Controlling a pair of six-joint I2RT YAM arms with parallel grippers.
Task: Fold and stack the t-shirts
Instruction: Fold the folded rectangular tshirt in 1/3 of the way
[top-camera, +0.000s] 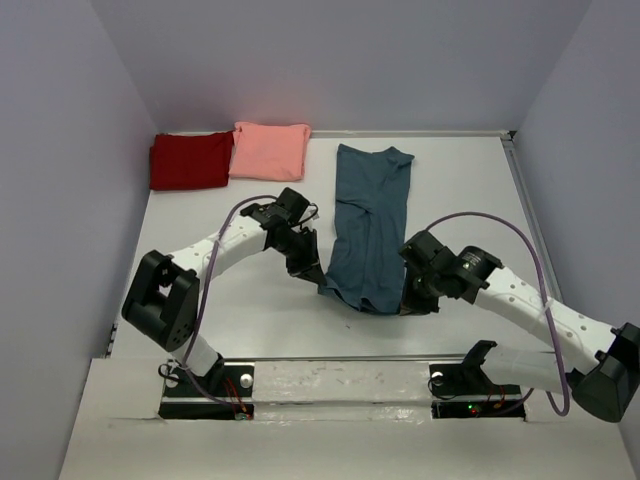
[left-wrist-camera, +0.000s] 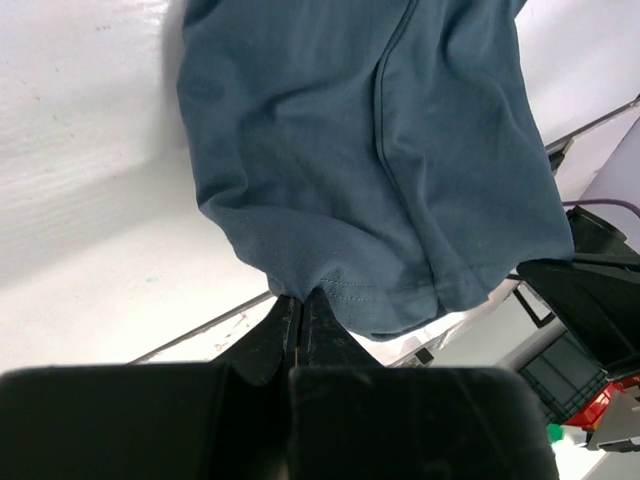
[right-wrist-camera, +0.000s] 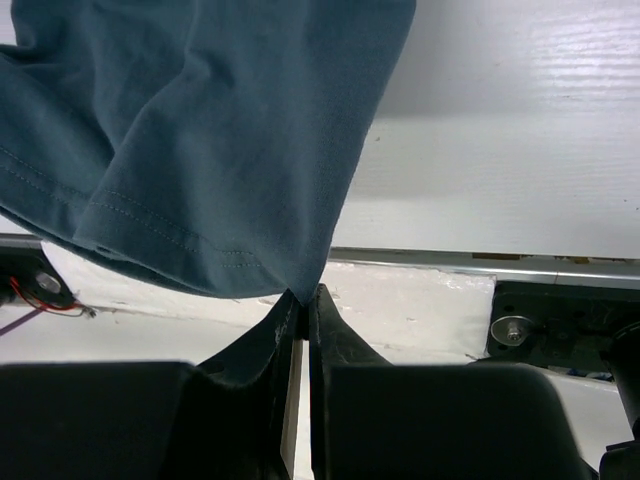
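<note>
The dark teal-blue t-shirt (top-camera: 370, 225) lies as a long narrow strip down the middle of the table, its near end lifted. My left gripper (top-camera: 320, 283) is shut on the shirt's near left corner; the left wrist view shows the hem (left-wrist-camera: 350, 290) pinched between the jaws. My right gripper (top-camera: 405, 297) is shut on the near right corner, with the cloth (right-wrist-camera: 200, 150) hanging from the jaws in the right wrist view. The dark red t-shirt (top-camera: 188, 160) and the salmon-pink t-shirt (top-camera: 270, 150) lie folded side by side at the back left.
White table (top-camera: 470, 190) with grey walls at left, back and right. A metal rail (top-camera: 330, 360) runs along the near edge by the arm bases. Purple cables loop over both arms.
</note>
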